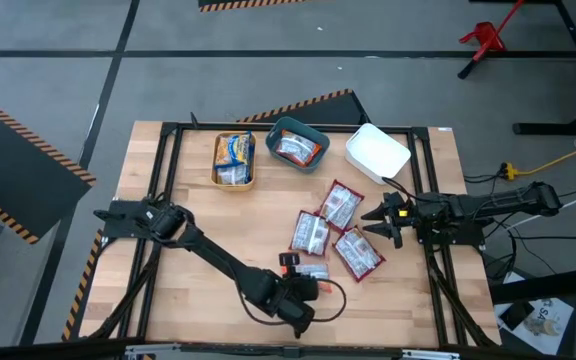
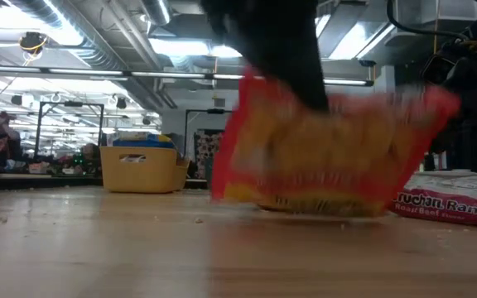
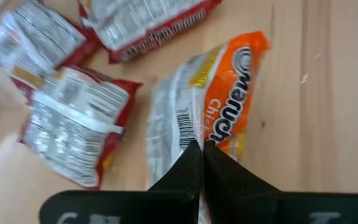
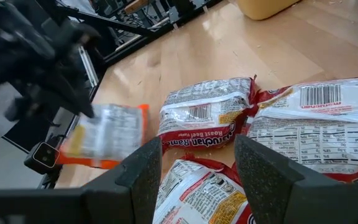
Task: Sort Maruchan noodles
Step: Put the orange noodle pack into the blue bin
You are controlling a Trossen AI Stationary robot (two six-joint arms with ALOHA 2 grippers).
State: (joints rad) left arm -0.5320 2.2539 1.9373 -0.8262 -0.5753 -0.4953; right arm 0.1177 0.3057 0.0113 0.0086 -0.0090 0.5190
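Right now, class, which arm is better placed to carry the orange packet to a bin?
Left. Its tool is already shut on the orange packet. The right tool is open, holding nothing, beside the red packets, so it is probably better left for those.

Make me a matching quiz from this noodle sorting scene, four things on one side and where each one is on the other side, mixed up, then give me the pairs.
Things:
1. orange packet
2. blue-and-yellow packet
3. right gripper
4. white bin

Places or states:
A. lying in the yellow bin
B. open, beside the dark red packets
C. pinched in the left gripper
D. next to the teal bin, nothing showing inside

Pairs: 1-C, 2-A, 3-B, 4-D
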